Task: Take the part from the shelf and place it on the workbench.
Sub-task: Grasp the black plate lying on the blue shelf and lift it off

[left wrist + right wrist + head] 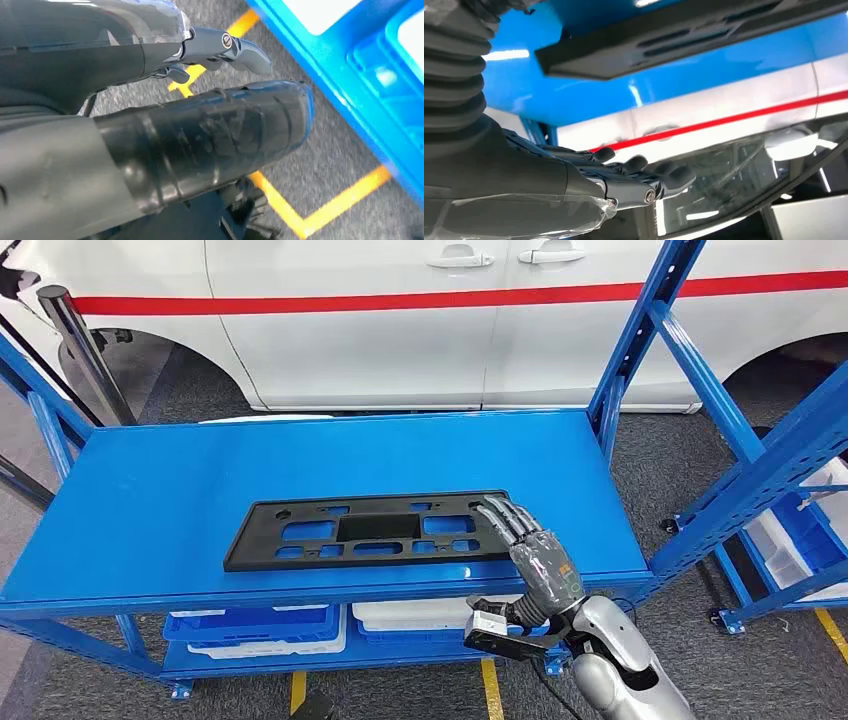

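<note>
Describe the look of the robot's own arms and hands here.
The right arm is glossy silver, with a black bracket at the wrist. The right robot hand has a grey back and slim dark fingers. The left robot hand shows a thick dark thumb and a clear film over its grey cover.

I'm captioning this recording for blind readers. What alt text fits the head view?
A flat black plastic part with cut-outs lies on a blue shelf, with the robot's right hand reaching over its right end, fingers straight. A white car with a red stripe stands behind, white bins below.
</note>
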